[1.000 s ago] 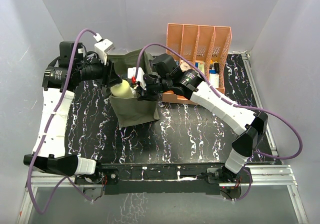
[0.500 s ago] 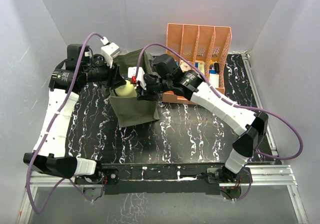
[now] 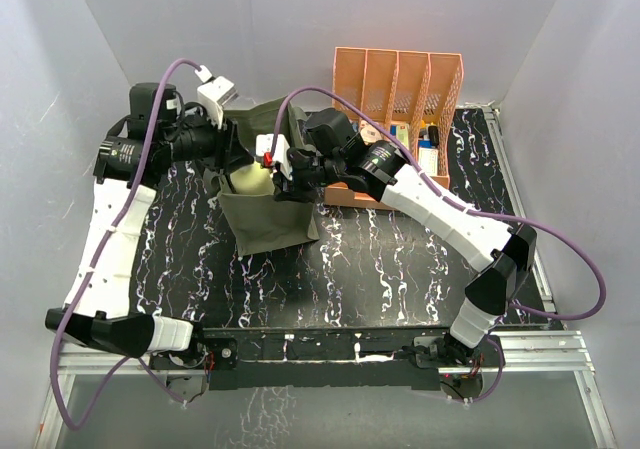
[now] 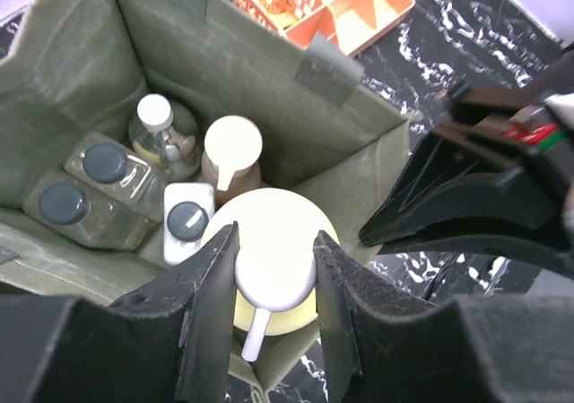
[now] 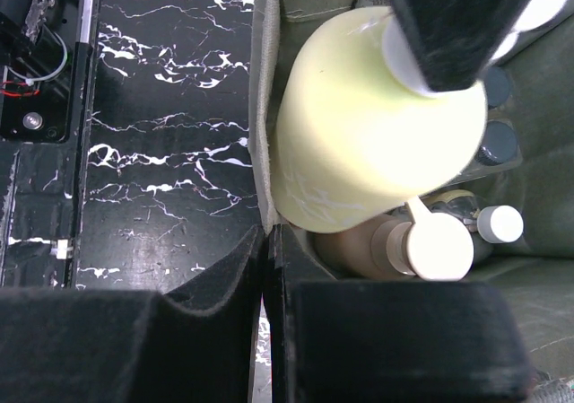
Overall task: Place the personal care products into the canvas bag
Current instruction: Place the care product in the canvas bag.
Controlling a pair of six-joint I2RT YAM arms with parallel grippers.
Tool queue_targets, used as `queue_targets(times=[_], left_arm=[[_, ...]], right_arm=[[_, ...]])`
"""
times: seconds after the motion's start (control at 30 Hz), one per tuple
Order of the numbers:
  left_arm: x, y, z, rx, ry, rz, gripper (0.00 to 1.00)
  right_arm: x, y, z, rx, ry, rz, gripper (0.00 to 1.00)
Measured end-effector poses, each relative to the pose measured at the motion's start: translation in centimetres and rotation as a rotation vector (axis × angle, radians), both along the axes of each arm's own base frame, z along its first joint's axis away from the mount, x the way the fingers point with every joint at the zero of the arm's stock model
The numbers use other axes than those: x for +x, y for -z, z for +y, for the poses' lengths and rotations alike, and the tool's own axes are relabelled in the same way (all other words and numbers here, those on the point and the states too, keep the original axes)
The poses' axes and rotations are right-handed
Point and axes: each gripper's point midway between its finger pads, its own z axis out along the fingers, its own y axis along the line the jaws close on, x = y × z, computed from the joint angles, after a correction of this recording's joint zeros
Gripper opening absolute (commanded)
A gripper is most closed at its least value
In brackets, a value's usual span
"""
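Note:
The olive canvas bag stands open at the back left. My left gripper is shut on the white pump head of the pale yellow bottle and holds it upright in the bag's mouth. Inside the bag lie two clear dark-capped bottles, a round clear bottle, the beige bottle and the white grey-capped bottle. My right gripper is shut on the bag's rim, beside the yellow bottle. The orange-blue bottle is out of view.
The peach slotted organiser stands right behind the bag, with small boxes in its slots, partly under my right arm. Black marble tabletop lies in front of the bag. White walls close in the sides.
My left wrist moved slightly right over the bag, and the yellow bottle moved right into the bag's mouth, showing less. The right arm has not moved.

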Motion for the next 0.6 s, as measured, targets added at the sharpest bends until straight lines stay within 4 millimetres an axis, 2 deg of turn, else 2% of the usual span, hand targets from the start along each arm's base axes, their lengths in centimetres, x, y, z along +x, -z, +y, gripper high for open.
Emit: queue_targets(times=[0.13,0.23,0.33,0.5,0.6], left_arm=[[0.1,-2.5,-0.8,-0.078,0.000,-0.025,0.00],[0.1,-3.4,-1.6,-0.134,0.019,-0.027,0.00],[0.3,-2.5,-2.1,-0.164,0.020,-0.001,0.00],[0.7,0.9,-2.2,-0.165,-0.013,0.093,0.00],[0.8,1.2,-2.1,-0.166,-0.021,0.102,0.00]], right_arm=[[0.0,0.0,0.0,0.000,-0.001,0.001,0.08],[-0.1,0.0,0.0,0.000,-0.001,0.002,0.08],[-0.2,0.1,-0.1,-0.001,-0.004,0.005,0.08],[-0.4,0.2,-0.2,-0.003,-0.007,0.011,0.08],[-0.4,0.2,-0.2,-0.003,-0.008,0.012,0.08]])
